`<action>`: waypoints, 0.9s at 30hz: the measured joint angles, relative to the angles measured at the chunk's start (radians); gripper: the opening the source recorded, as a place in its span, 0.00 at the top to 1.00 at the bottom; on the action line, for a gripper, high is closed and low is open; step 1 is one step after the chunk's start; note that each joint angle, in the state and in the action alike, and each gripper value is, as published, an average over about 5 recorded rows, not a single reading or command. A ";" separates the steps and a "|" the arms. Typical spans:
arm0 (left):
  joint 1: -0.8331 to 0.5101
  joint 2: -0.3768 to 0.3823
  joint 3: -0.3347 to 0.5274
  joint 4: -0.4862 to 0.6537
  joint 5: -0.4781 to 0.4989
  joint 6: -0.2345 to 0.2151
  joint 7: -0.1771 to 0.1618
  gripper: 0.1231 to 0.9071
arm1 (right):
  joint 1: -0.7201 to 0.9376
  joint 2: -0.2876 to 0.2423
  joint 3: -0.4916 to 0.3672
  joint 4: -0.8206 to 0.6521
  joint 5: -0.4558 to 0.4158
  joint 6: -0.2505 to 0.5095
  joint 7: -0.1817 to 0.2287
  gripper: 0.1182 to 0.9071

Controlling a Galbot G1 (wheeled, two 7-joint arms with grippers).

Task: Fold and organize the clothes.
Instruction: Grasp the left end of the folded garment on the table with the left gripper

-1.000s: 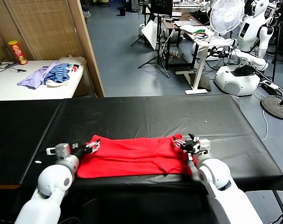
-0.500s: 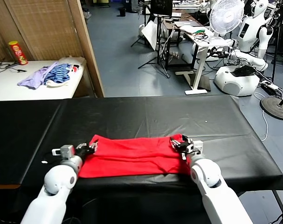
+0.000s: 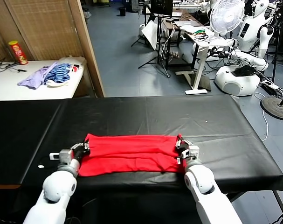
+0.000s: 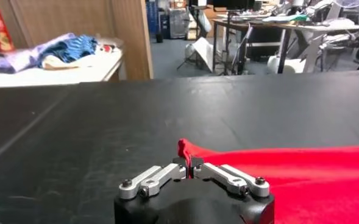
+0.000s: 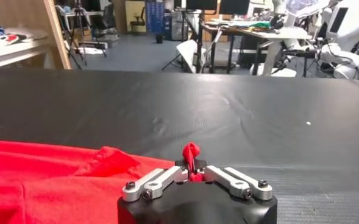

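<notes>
The clothes are one red T-shirt [image 3: 132,153] lying folded in a wide band across the near part of the black table [image 3: 146,114]. My left gripper [image 3: 81,150] is shut on the shirt's left corner, and a pinch of red cloth [image 4: 183,148] stands up between its jaws [image 4: 188,163]. At the other end, my right gripper [image 3: 180,147] is shut on the right corner of the shirt, with a small red bunch [image 5: 191,151] poking up from its jaws [image 5: 191,167]. The rest of the shirt [image 5: 51,182] spreads flat beside it.
A white side table [image 3: 34,84] at the back left carries a heap of lilac and blue-striped garments [image 3: 48,74] and a red can [image 3: 17,52]. A wooden screen [image 3: 62,32] stands behind it. Fans, desks and another robot [image 3: 251,37] fill the room beyond the table's far edge.
Both grippers have closed on the shirt's two far corners. The arms have moved only a little, and the shirt's band now looks flatter and straighter.
</notes>
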 joint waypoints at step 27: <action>0.170 -0.066 -0.089 -0.149 -0.203 0.030 -0.043 0.14 | -0.066 -0.052 0.065 0.213 0.106 -0.038 -0.013 0.14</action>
